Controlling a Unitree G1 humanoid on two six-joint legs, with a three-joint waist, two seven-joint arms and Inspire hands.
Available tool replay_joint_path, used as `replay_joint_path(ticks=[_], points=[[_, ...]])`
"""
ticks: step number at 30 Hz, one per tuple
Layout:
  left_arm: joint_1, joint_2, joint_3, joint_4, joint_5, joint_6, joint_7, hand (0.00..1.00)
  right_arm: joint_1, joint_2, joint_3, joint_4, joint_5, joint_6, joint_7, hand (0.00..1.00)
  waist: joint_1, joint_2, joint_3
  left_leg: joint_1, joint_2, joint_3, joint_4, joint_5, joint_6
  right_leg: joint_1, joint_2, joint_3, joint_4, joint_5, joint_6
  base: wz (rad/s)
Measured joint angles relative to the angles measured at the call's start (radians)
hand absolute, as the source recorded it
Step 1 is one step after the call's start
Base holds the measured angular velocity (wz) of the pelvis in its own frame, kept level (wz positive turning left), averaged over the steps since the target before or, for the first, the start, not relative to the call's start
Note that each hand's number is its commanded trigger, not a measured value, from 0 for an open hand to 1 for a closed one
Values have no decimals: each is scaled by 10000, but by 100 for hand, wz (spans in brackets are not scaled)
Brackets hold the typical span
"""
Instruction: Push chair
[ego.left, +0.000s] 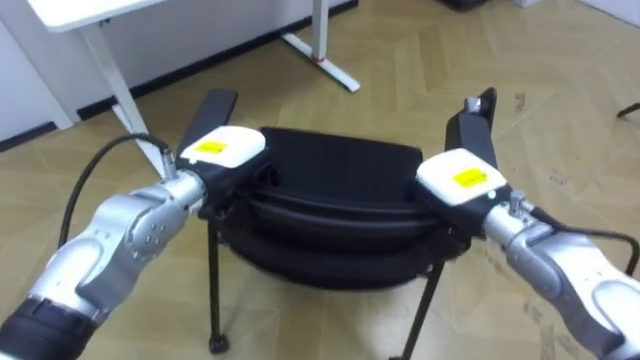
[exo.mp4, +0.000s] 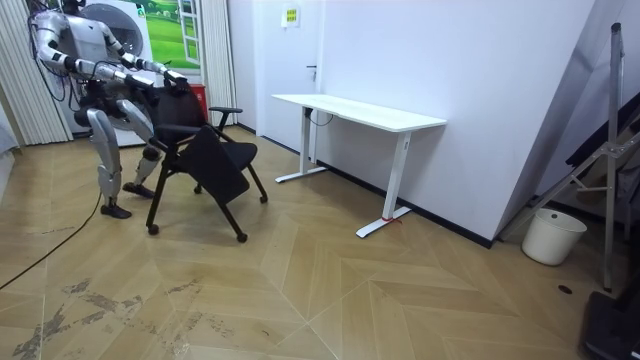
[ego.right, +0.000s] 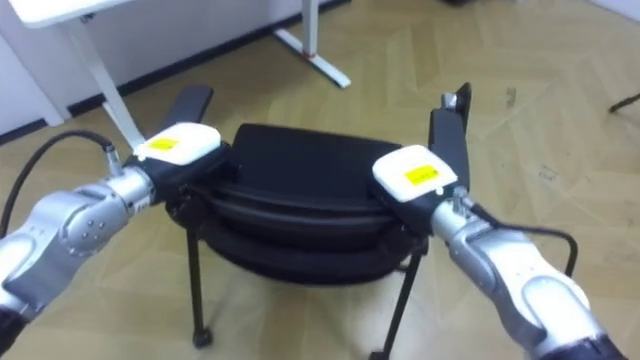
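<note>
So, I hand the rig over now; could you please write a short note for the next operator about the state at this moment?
Left hand: rests on the left top corner of the chair back.
Right hand: rests on the right top corner.
Chair: directly in front of the robot, which stands behind it. The white desk is farther ahead, to the left, apart from the chair.
Done: both hands are on the backrest.
Left: the push itself.

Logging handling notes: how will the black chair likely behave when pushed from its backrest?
The chair probably moves as one stiff piece: its frame looks rigid. With the left hand and right hand high on the backrest, over thin legs, it may tip forward. It should slide easily on the smooth wood floor.
</note>
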Motion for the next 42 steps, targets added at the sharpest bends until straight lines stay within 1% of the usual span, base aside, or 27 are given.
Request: replay_joint_path(ticks=[1,2,4,5,6,7,9,10,13,14,15,16,17,19,20,21,23,26,29,32,34,35,36,37,38,41,42], points=[[-6,3,8,-32,-1,9,46,100,-4,-20,2,6,34,0,-143,100,56,17,-4,-287,-307,231,-866,-100,20,-79,-13,12,117,-90,-61,0],[-6,11,19,-60,2,17,45,100,-7,-21,1,8,29,1,-193,100,108,29,-12,-401,-405,362,-1416,-87,3,-98,-3,13,150,-143,-90,-25],[-3,23,21,-136,0,-9,36,100,-5,-262,129,-67,99,1,-314,100,323,133,-64,-418,-873,1031,-4090,276,29,-138,89,224,304,-360,-87,-32],[1,27,21,-149,-16,-18,8,100,0,-312,170,-88,132,3,-330,100,332,185,-86,-373,-1003,1073,-4624,462,157,-126,115,255,305,-421,-59,-35],[4,46,20,-149,-38,-28,-60,100,73,-330,209,-168,113,47,-362,100,391,205,-110,-227,-1165,1043,-5110,1103,497,21,107,412,293,-539,23,-26],[8,46,15,-163,-46,-41,-94,100,239,-361,198,-339,96,135,-450,100,427,202,-222,-44,-1334,1050,-5310,1500,777,84,13,507,279,-647,168,-19],[8,35,15,-221,-46,3,-83,100,370,-440,172,-557,27,166,-576,100,356,164,-243,144,-1585,1107,-5279,1677,1063,267,-175,604,249,-796,401,-10],[8,35,15,-234,-42,7,-102,100,503,-447,165,-739,-26,292,-583,100,311,64,-281,294,-1770,1251,-5246,1558,1231,373,-366,795,222,-888,557,-18],[2,62,17,-369,-39,28,-119,100,424,-556,150,-871,-34,339,-595,100,305,20,-297,427,-2045,1501,-5120,1099,1406,379,-721,965,598,-1035,836,-30],[-9,58,17,-390,-39,30,-90,100,407,-603,151,-883,-45,329,-677,100,242,18,-288,490,-2172,1542,-5037,856,1489,55,-997,908,1592,-1046,909,-12],[-8,54,14,-377,-39,29,-72,100,414,-608,157,-879,-47,321,-678,100,134,-58,-275,671,-2319,1580,-5027,688,1554,-392,-1354,925,2996,-819,1240,0],[-2,54,-26,-361,-39,26,-73,100,457,-618,158,-828,-41,243,-681,100,-25,-123,-258,905,-2460,1582,-5017,538,1676,-892,-1682,1024,4399,-247,1447,9],[-2,41,-71,-343,-38,31,-70,100,482,-632,158,-779,-38,173,-684,100,-71,-128,-257,1029,-2491,1572,-4994,426,1719,-1124,-1784,1074,4990,184,1464,12],[-3,134,-247,-342,-38,40,-65,100,507,-617,177,-560,6,-74,-692,100,-275,-71,-249,1383,-2451,1402,-4787,-37,1779,-1931,-1945,1221,6695,2172,1449,5],[-3,154,-307,-342,-36,47,-28,100,513,-602,180,-468,38,-145,-728,100,-318,-50,-236,1470,-2431,1358,-4753,-147,1802,-2077,-1944,1272,6994,2499,1534,0],[-3,190,-387,-341,-35,66,40,100,512,-598,183,-343,41,-287,-823,100,-394,21,-192,1633,-2380,1297,-4679,-328,1833,-2418,-1917,1360,7543,2598,1558,13],[5,225,-490,-322,-39,85,112,100,573,-603,182,-305,41,-374,-867,100,-622,121,-165,1857,-2374,1155,-4639,-502,1891,-2997,-1933,1388,8220,2514,1536,16],[8,264,-512,-226,-53,-31,215,100,641,-622,197,-303,116,-444,-886,100,-644,176,-135,2237,-2363,1121,-4573,-900,1898,-3783,-1814,1524,7970,2094,1512,-3],[7,355,-569,-134,-214,-129,379,100,652,-687,206,-361,194,-505,-912,100,-744,303,-132,2507,-2335,1101,-4534,-1214,1891,-4421,-1587,1603,6502,1751,1465,0],[8,415,-648,-137,-213,-129,410,100,681,-703,211,-363,267,-573,-843,100,-839,313,-136,2901,-2330,915,-4541,-1530,1808,-4543,-1012,1628,3889,1685,1437,12],[2,441,-637,-144,-250,-171,467,100,683,-782,205,-455,300,-615,-819,100,-860,312,-153,3117,-2330,791,-4534,-1793,1715,-4494,-695,1582,1519,2072,1138,14],[2,436,-636,-145,-236,-171,497,100,683,-816,204,-500,300,-614,-805,100,-891,313,-153,3179,-2352,708,-4528,-1865,1680,-4452,-614,1601,1041,2244,1126,32],[3,418,-636,-144,-224,-169,552,100,690,-875,205,-598,299,-613,-714,100,-1077,316,-167,3320,-2365,483,-4525,-1999,1635,-4255,-519,1605,442,2696,976,53],[3,382,-638,-144,-206,-142,533,100,721,-933,205,-662,335,-618,-629,100,-1200,344,-184,3466,-2327,233,-4543,-2126,1540,-3979,-412,1587,309,2966,658,53],[3,381,-638,-152,-199,-141,538,100,721,-950,206,-667,346,-636,-612,100,-1189,366,-193,3560,-2265,182,-4561,-2198,1474,-3884,-314,1602,276,3014,582,30],[-1,373,-622,-174,-118,-151,529,100,672,-883,210,-667,319,-604,-386,100,-982,473,-275,3962,-1802,155,-4550,-2515,1045,-3479,15,1195,285,2938,248,-1],[0,354,-614,-172,-75,-131,523,100,645,-836,208,-662,280,-602,-286,100,-942,507,-274,4069,-1605,166,-4307,-2559,935,-3272,101,969,318,2775,46,18]])
